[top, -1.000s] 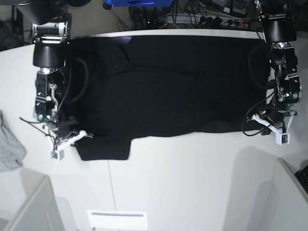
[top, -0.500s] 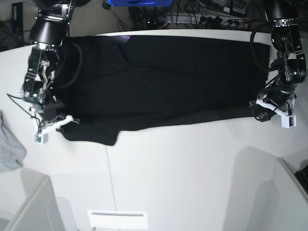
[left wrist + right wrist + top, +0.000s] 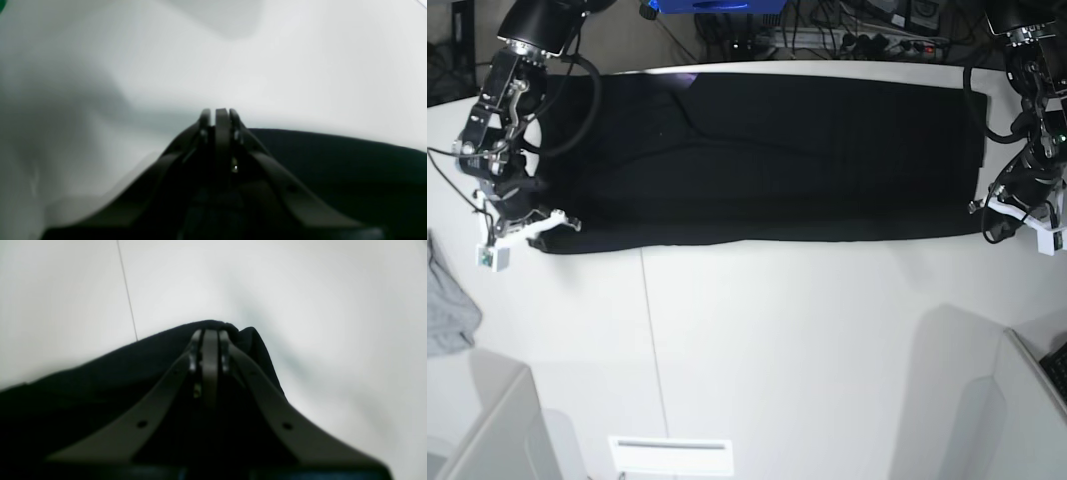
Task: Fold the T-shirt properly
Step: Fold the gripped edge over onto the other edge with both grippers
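Note:
The black T-shirt (image 3: 767, 160) is stretched in a long band across the back half of the white table (image 3: 807, 340), its front edge held up in the air; no print shows. My right gripper (image 3: 537, 222), on the base view's left, is shut on the shirt's front left corner. In the right wrist view the right gripper (image 3: 210, 335) pinches a bunched black edge of the T-shirt (image 3: 100, 373). My left gripper (image 3: 999, 213), on the base view's right, is shut at the front right corner. In the left wrist view the left gripper (image 3: 218, 115) is closed, with the T-shirt (image 3: 333, 156) beside and under it.
A small light grey cloth (image 3: 447, 310) lies at the table's left edge. A seam (image 3: 652, 340) runs across the tabletop. White partitions stand at the front left (image 3: 487, 430) and front right (image 3: 1027, 400). Cables and a power strip (image 3: 877, 40) lie behind the table.
Both grippers have moved outward and toward the table's back, each with a shirt corner. The sagging front hem and hanging left flap have been pulled up into a straight taut line.

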You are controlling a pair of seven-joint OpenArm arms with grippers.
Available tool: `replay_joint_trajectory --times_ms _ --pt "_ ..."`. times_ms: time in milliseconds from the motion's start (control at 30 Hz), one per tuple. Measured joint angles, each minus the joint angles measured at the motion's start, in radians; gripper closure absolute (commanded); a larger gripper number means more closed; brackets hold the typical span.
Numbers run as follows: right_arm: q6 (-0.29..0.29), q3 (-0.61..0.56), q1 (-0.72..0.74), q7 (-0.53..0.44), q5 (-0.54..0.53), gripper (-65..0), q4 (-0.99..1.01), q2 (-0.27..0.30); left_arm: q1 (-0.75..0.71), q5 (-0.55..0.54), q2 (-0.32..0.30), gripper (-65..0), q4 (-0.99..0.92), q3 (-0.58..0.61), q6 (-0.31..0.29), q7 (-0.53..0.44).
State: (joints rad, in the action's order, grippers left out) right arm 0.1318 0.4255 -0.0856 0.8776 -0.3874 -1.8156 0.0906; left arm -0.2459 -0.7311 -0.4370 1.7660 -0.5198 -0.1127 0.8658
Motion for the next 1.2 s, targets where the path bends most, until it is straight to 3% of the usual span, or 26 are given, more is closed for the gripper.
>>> replay_joint_trajectory --times_ms 267,567,1200 --pt "0.000 0.005 -0.080 0.077 -0.010 0.0 -0.094 -0.006 -0.043 -0.002 0.000 0.0 0.002 0.000 0.000 0.000" --pt "0.000 0.181 -0.119 0.250 -0.227 0.0 -0.122 0.003 -0.087 -0.005 -0.021 0.0 0.006 0.000 0.000 0.002" --pt "0.000 0.185 -0.289 0.251 -0.331 0.0 -0.159 -0.007 -0.174 -0.002 -0.026 0.0 0.047 0.000 0.000 0.001"
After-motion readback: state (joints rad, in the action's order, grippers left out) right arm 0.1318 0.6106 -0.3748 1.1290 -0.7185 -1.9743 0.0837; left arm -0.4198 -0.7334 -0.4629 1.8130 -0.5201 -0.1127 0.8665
